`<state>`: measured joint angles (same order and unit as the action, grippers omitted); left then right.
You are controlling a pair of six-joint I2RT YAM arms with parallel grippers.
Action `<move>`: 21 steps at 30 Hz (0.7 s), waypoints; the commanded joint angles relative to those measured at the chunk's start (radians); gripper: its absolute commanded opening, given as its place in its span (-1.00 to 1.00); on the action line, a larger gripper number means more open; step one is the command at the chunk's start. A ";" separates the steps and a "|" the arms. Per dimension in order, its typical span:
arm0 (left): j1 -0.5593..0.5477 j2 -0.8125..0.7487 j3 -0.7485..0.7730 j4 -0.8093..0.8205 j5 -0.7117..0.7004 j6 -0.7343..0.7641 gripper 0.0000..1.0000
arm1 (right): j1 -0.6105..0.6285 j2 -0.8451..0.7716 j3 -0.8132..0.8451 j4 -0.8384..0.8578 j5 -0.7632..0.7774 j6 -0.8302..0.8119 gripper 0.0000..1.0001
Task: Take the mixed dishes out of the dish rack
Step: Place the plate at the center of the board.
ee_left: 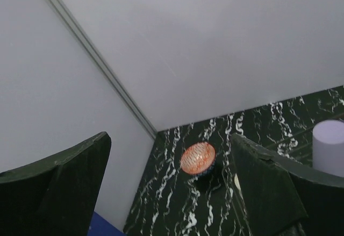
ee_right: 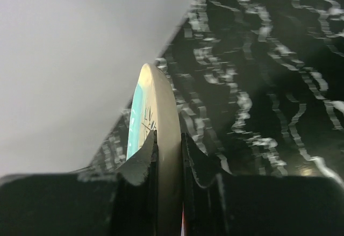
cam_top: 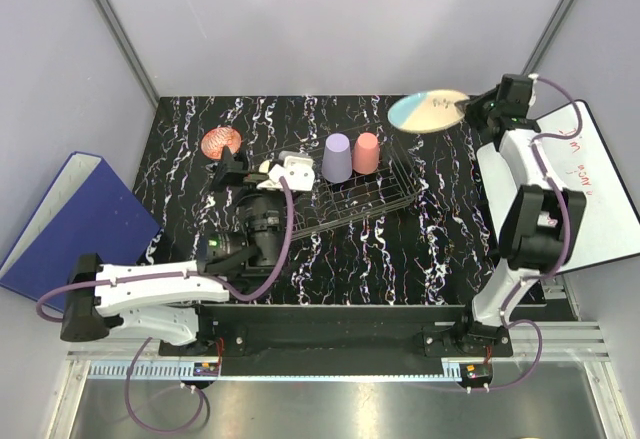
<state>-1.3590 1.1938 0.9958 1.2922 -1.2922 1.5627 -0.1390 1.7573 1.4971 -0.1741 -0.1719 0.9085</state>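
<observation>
Right gripper (cam_top: 466, 109) pinches the rim of the light-blue-and-cream plate (cam_top: 427, 111) at the upper right of the top view. Left gripper (cam_top: 258, 169) gapes wide and empty, just below the red-orange bowl (cam_top: 221, 141). 2 cups, a lavender cup (cam_top: 337, 157) and a salmon-pink cup (cam_top: 366, 153), stand in the dish rack (cam_top: 372, 199) at centre.

Black, white-veined table (cam_top: 400, 249) carries two items directly: a mottled red-orange bowl (cam_top: 221, 142) at 10 o'clock near the back-left corner, and the dark wire dish rack (cam_top: 385, 197) just off centre toward 12 o'clock, the two apart.
</observation>
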 commanded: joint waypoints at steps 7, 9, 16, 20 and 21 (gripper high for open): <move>-0.002 -0.034 -0.184 0.354 -0.125 -0.162 0.98 | 0.015 0.148 0.147 0.177 0.008 -0.027 -1.00; 0.000 -0.030 -0.194 0.354 -0.119 -0.170 0.98 | 0.015 0.181 0.146 0.217 0.008 -0.013 -1.00; 0.004 0.047 -0.187 0.354 -0.127 -0.176 0.98 | 0.012 0.277 0.132 0.346 0.012 0.021 -1.00; 0.005 0.096 -0.178 0.358 -0.137 -0.171 0.98 | 0.010 0.329 0.149 0.332 0.025 0.000 -1.00; 0.005 0.101 -0.178 0.358 -0.139 -0.170 0.98 | 0.010 0.343 0.152 0.329 0.026 -0.002 -1.00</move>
<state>-1.3582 1.2728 0.7994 1.2881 -1.4040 1.4120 -0.1322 2.0907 1.5707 0.0162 -0.1211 0.8753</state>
